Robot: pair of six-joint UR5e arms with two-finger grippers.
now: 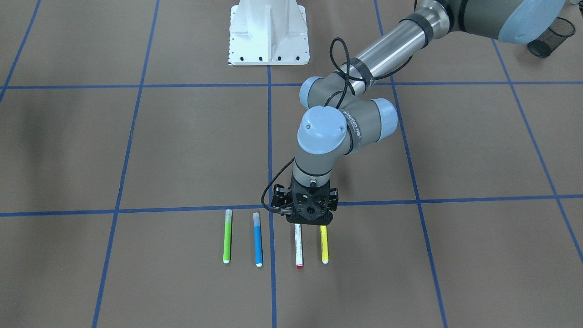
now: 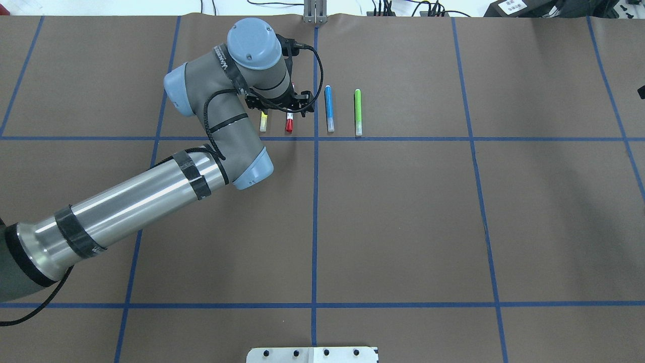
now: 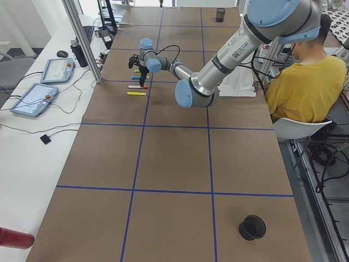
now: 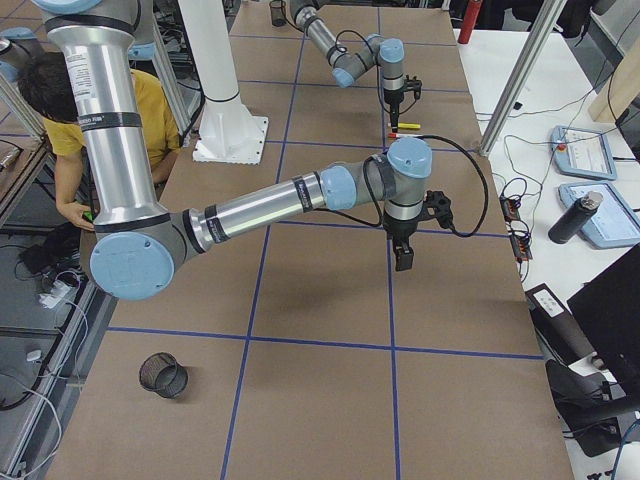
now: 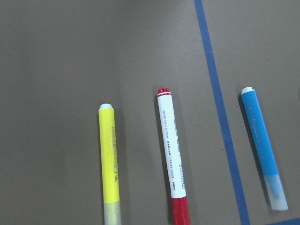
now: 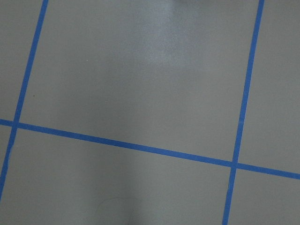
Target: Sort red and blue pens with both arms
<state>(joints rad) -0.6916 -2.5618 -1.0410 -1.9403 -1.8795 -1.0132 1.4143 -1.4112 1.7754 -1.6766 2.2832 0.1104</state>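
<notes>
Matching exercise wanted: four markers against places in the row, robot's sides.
1 slim green marker
2 blue-barrelled marker
3 white-barrelled, red-capped marker
4 slim yellow marker

A row's left end
B just left of blue tape line
C row's right end
D just right of that line

Pairs: 1-C, 2-D, 3-B, 4-A
</notes>
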